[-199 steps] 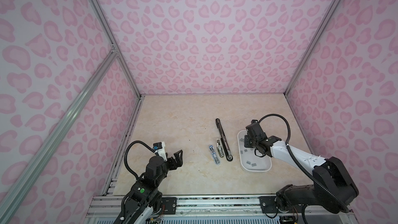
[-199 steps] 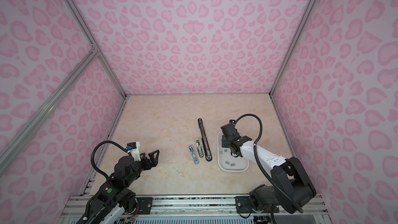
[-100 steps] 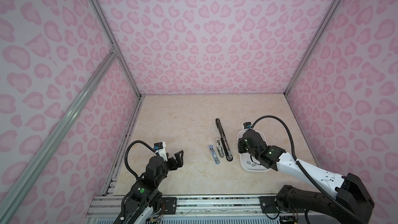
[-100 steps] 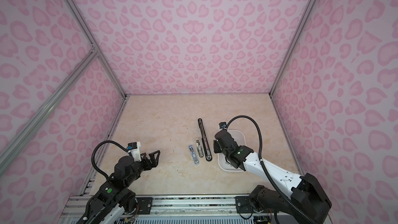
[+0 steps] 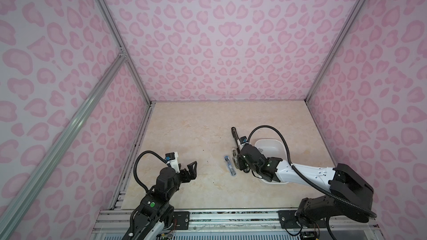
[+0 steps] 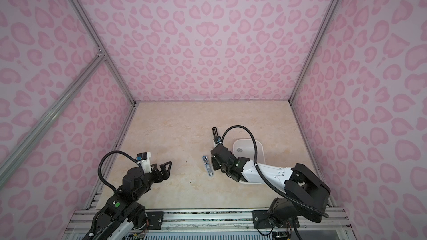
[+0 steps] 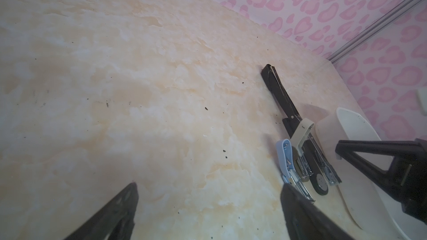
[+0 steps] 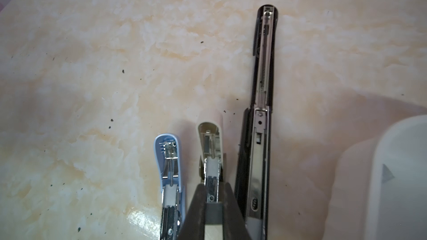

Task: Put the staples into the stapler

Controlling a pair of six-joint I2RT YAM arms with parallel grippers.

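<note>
In both top views we find the left tool (image 5: 191, 169) agape near the counter's (image 5: 196, 130) front-left corner, grey metal staples (image 6: 239, 150) in a white plastic tray (image 6: 245, 139). Left wrist view: tray beside a long black stapler (image 7: 280, 95). Right wrist view: right tool (image 8: 213, 187) clamps a staple strip (image 8: 213, 213) above a beige stapler (image 8: 209, 132).

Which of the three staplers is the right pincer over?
The beige stapler, the middle one: the right pincer hangs over it, between the blue stapler and long black stapler.
</note>
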